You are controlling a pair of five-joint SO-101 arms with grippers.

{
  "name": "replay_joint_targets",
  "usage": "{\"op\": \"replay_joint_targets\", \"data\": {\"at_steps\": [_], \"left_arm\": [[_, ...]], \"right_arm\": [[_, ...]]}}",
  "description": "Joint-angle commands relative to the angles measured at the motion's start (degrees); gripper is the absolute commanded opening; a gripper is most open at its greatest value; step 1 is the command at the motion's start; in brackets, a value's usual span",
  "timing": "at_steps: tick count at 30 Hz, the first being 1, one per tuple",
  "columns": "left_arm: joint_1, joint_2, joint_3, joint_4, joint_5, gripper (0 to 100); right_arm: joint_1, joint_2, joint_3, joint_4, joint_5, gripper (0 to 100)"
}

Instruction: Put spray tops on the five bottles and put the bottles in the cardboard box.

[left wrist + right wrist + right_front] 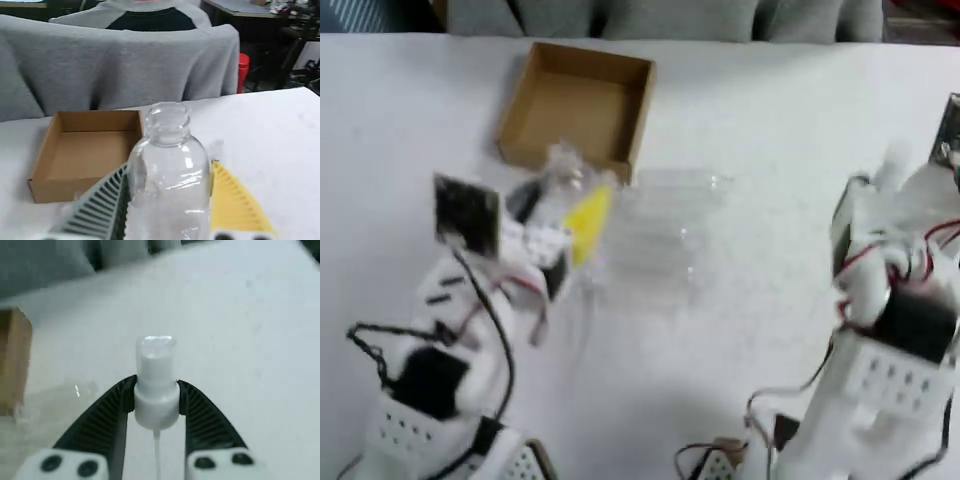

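- The bottle (pixel 167 125) has no top. It sits clamped between the grey and yellow fingers of the left gripper (pixel 169 172), and its open neck pokes out past the fingertips.
- Its long axis runs along the fingers, with the mouth aimed toward the cardboard box (pixel 572 105), close to the box's near wall.
- The spray top (pixel 156 357) is pinched at its collar in the right gripper (pixel 156 386). Its thin tube trails back between the fingers.
- That top is well off to the right of the bottle, so the two arms likely have to meet over the open middle of the table (pixel 750 130), tube lined up with the neck.
- What look like more clear bottles (pixel 660 240) lie between the arms, just right of the held one and below any meeting path.
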Motion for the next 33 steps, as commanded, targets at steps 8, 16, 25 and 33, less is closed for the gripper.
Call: {"op": "replay_joint_targets", "data": {"at_steps": [8,16,25,33], "left_arm": [[8.8,-19.8,18.0,-8.2,-10.9,11],[9.0,-29.3,27.3,-7.7,-10.7,11],[8.7,-32.6,36.4,-7.9,-11.1,11],[8.7,-32.6,38.5,-8.2,-11.2,11]], "right_arm": [[-14.5,-16.8,-0.4,-23.4,0.3,1.7],[-35.1,-17.5,-0.3,-37.8,-5.3,1.6],[-49.0,-12.5,3.3,-37.1,-5.3,1.6],[-53.3,-13.9,9.1,-32.3,-5.3,1.6]]}}
